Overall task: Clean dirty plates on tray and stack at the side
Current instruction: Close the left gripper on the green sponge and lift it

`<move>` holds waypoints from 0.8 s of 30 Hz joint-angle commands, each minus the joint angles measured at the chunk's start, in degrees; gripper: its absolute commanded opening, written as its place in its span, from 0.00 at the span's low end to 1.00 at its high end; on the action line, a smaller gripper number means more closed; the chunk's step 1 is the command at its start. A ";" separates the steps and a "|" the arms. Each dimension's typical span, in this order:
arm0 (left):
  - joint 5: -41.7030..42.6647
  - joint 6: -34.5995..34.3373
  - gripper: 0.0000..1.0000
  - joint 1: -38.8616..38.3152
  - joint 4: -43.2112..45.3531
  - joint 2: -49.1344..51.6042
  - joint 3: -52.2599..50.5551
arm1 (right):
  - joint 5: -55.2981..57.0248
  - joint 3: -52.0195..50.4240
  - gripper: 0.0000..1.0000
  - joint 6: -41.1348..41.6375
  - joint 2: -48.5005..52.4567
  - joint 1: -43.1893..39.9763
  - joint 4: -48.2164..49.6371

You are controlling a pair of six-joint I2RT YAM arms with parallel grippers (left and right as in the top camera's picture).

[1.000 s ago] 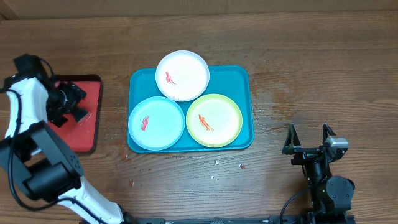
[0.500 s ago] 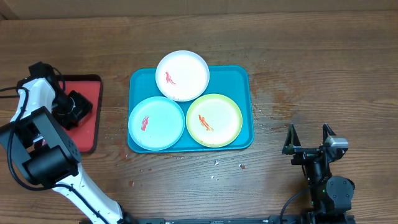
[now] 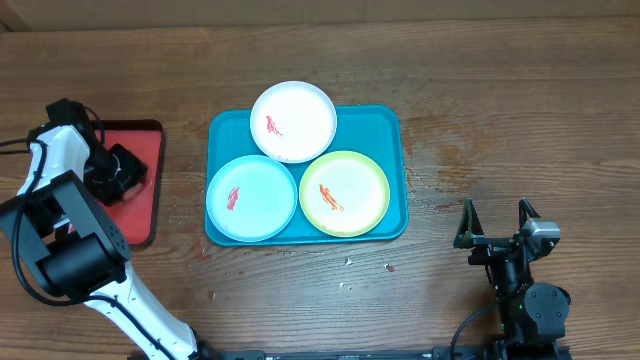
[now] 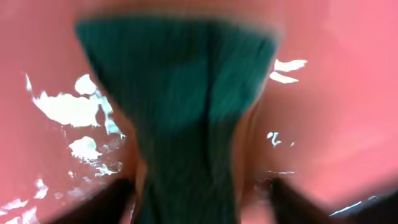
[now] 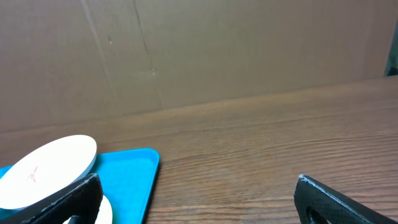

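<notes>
Left of the large teal rectangular plastic tray (image 3: 385, 130), the left gripper (image 3: 125, 172) jaws straddle a dark green cloth (image 4: 180, 112), grip unclear; the right gripper (image 3: 495, 206) jaws are released.

The left arm (image 3: 45, 190) rises from its base behind the claw. Its white upper link is bent sharply over, so the black wrist doubles back and points down. The left claw (image 3: 118, 171) hangs at the end of that fold, tipped downward. In the wrist view its fingers (image 4: 115, 198) are only dark blurs at the two lower corners, and it is unclear whether they press together. The right arm (image 3: 527, 300) sits folded low and compact behind its claw. The right claw (image 3: 494, 222) lies level and points forward, its two prongs (image 3: 465, 225) spread wide with clear space between them.
</notes>
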 commanded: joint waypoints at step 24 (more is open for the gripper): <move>-9.07 0.28 0.07 0.00 9.03 0.85 0.11 | -0.04 -0.59 1.00 -0.24 -0.63 -0.22 0.37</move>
